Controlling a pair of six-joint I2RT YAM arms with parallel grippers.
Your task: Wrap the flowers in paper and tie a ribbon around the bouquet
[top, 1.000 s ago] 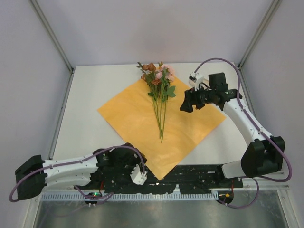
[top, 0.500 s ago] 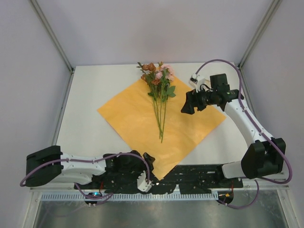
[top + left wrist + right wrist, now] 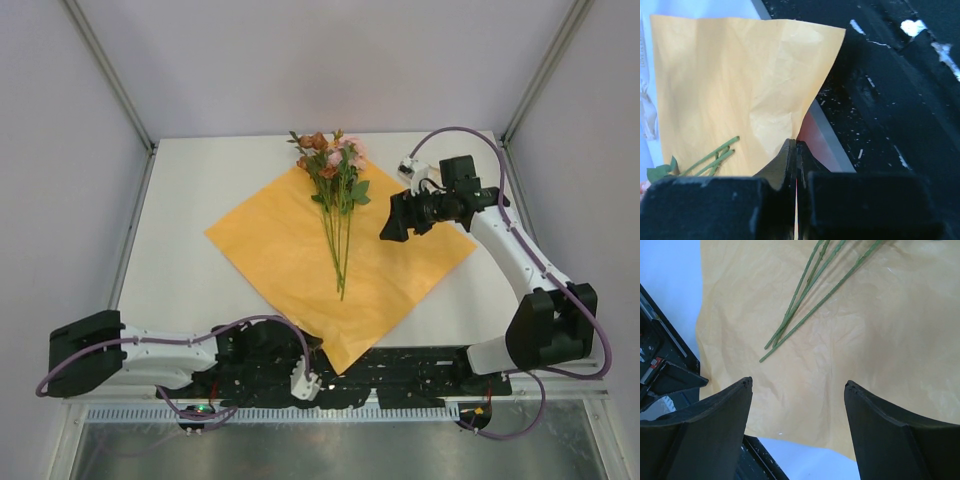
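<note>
Paper [image 3: 290, 250] lay as a diamond on the surface [image 3: 190, 200], flowers [image 3: 335, 190] along its middle. My left pincer [image 3: 794, 146] had just snapped shut on its near corner, so I judged folding could begin. My right pincer [image 3: 797, 387] hovered wide over its right half.

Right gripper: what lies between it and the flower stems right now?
Only bare orange paper. The right wrist view shows the open right gripper over the sheet, with nothing between it and the flower stems.
</note>
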